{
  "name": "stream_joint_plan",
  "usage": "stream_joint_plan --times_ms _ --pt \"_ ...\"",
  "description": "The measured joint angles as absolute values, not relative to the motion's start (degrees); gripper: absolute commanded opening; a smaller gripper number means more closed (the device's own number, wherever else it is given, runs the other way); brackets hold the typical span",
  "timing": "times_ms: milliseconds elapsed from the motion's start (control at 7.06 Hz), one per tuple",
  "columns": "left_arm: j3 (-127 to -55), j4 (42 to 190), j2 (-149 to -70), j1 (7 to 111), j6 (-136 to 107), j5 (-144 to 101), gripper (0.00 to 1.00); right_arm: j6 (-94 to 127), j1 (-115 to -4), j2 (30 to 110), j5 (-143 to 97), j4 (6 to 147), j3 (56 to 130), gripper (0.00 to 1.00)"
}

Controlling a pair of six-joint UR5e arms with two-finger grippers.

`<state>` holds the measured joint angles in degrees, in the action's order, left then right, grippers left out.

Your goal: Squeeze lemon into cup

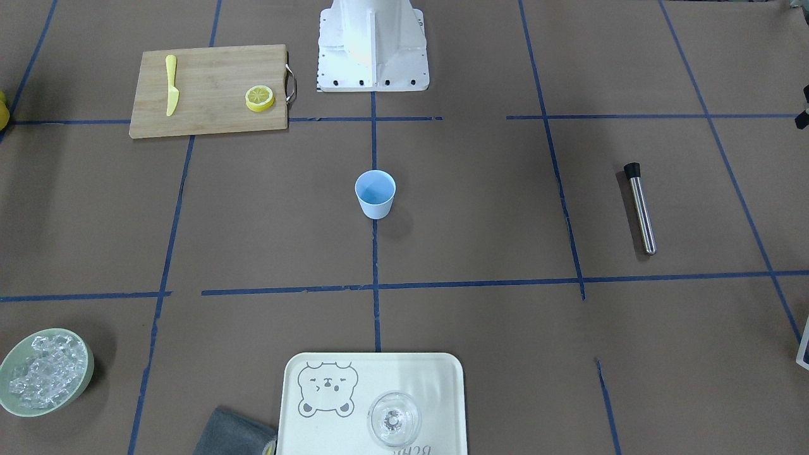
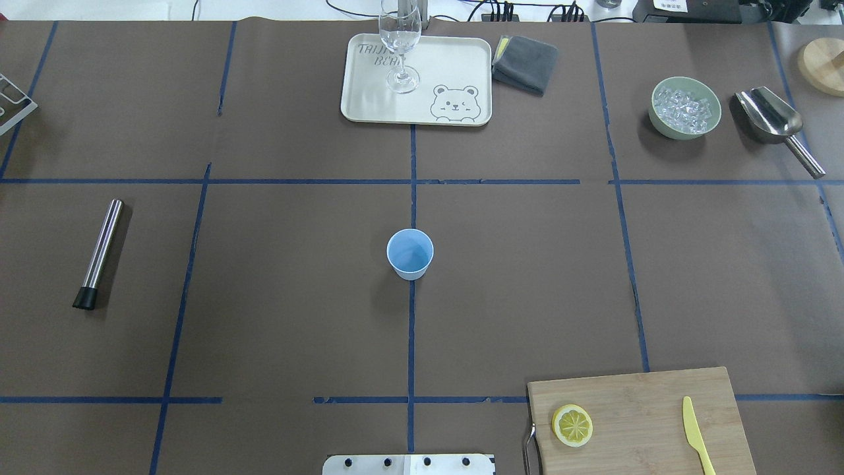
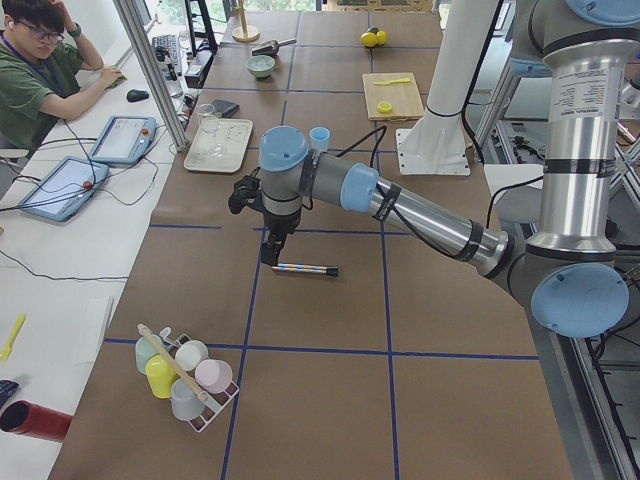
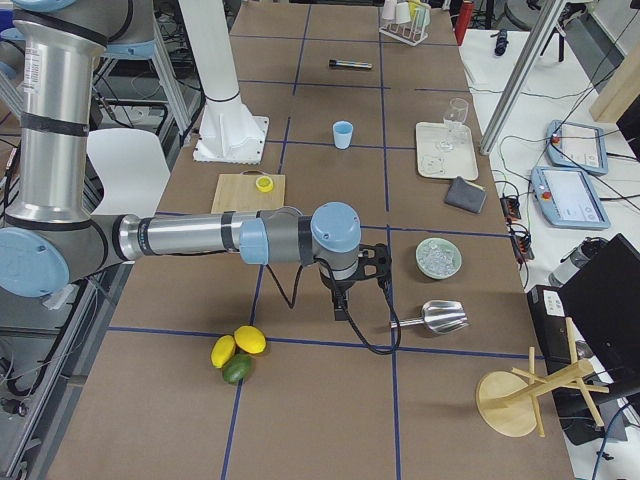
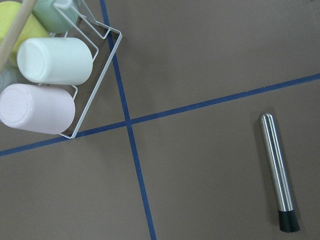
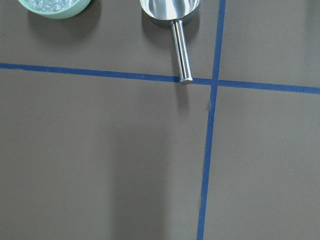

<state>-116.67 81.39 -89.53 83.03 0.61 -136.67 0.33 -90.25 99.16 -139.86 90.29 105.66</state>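
Observation:
The lemon (image 1: 260, 98) lies cut face up on a wooden cutting board (image 1: 208, 88), seen in the overhead view near the front right, lemon (image 2: 572, 425). The light-blue cup (image 2: 410, 254) stands upright at the table's middle, cup (image 1: 375, 194), on a blue tape line. My left gripper (image 3: 270, 255) shows in the exterior left view and at the front view's right edge, hanging over a steel rod (image 3: 305, 269), far from the cup. My right gripper (image 4: 340, 310) shows only in the exterior right view, above bare table near a metal scoop (image 4: 435, 317). I cannot tell whether either is open or shut.
A yellow knife (image 2: 697, 435) lies on the board. A tray (image 2: 455, 66) with a clear glass (image 2: 399, 39), a grey cloth (image 2: 525, 63) and a green bowl of ice (image 2: 684, 107) sit at the far side. A rack of cups (image 3: 185, 372) stands at the left end. A person (image 3: 40, 70) sits beyond.

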Motion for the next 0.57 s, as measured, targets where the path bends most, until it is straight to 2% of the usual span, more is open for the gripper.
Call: stream_joint_plan --times_ms 283,566 --pt "-122.2 81.8 -89.8 74.9 -12.2 -136.9 1.0 2.3 -90.1 99.1 -140.8 90.1 105.8 1.0" --pt "-125.2 82.6 -89.9 70.2 -21.1 -136.9 1.0 11.5 -86.2 98.7 -142.5 90.0 110.2 1.0"
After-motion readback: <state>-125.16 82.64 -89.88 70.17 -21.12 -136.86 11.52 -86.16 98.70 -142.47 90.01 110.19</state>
